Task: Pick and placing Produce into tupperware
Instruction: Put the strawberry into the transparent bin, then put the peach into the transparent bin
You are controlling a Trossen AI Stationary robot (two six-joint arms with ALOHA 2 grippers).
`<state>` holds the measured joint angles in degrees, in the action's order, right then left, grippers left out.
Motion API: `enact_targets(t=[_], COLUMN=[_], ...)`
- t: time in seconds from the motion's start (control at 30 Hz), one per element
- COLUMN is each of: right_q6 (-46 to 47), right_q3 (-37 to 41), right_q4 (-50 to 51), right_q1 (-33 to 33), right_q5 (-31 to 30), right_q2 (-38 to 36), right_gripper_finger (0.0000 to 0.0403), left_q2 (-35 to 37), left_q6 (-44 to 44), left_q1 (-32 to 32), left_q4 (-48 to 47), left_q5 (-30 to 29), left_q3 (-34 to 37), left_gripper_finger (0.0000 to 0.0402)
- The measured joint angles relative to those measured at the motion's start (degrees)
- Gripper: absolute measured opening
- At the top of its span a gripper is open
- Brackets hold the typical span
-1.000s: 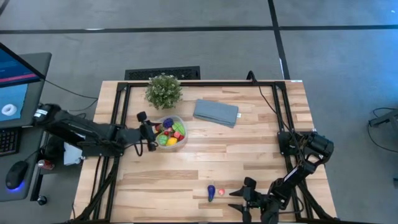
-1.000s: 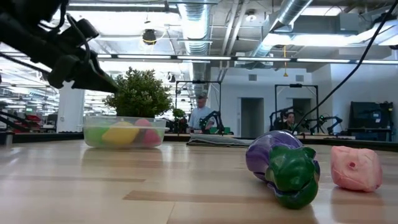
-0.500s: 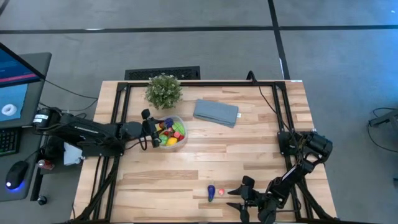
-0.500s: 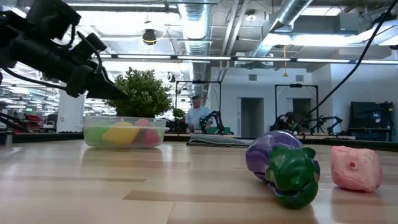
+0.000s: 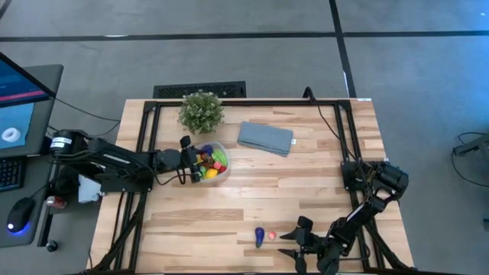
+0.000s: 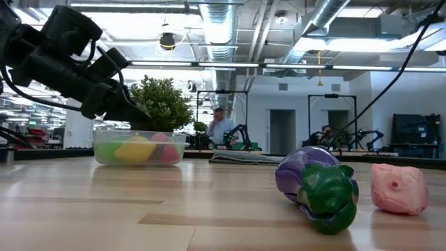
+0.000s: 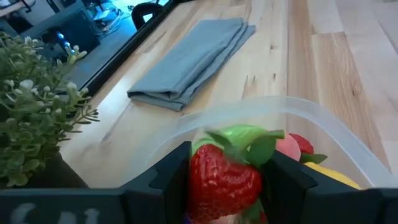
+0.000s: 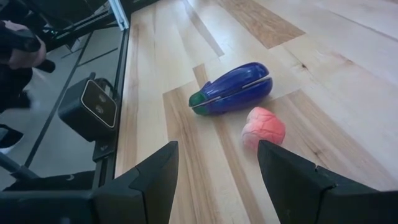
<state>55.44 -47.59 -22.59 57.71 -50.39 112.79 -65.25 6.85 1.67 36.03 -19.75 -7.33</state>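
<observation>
The clear round tupperware stands at the table's back left and holds several pieces of produce, yellow, green, red and pink. My left gripper reaches over its left rim, slanting down, shut on a red strawberry. A purple eggplant and a pink piece lie on the wood near the front edge. My right gripper rests open just to their right, its fingers touching nothing. My left gripper pinches the strawberry's two sides between its two fingers. The fingers come from the table's left and slant down. The strawberry sits above the produce inside the tupperware's rim; whether it touches the pieces below, I cannot tell.
A potted plant stands just behind the tupperware, close to my left gripper. A folded grey-blue cloth lies to the tupperware's right. The middle of the table is bare wood. People and other arms show in the room far beyond the table.
My left gripper has moved toward the table's right, over the tupperware, and sunk closer to its rim, tipping its fingers further down. The strawberry has gone with it.
</observation>
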Motion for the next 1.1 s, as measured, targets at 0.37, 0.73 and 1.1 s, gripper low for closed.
enact_targets(t=[0.37,0.73,1.1], right_q6=[0.02,-3.20,-3.42], right_q3=[0.00,0.00,-0.02], right_q4=[0.20,0.20,4.57], right_q1=[0.00,-0.19,-4.58], right_q5=[-0.02,-0.09,7.32], right_q2=[0.00,0.00,0.00], right_gripper_finger=[0.0244,0.0244,0.0244], left_q2=[0.00,5.08,6.43], left_q6=[-1.03,0.89,-2.80], left_q1=[0.00,-6.70,-30.83], left_q4=[-0.03,1.88,0.68], left_q5=[0.53,7.99,-1.53], left_q3=[0.00,-2.82,-3.87], left_gripper_finger=[0.0209,0.0230,0.0230])
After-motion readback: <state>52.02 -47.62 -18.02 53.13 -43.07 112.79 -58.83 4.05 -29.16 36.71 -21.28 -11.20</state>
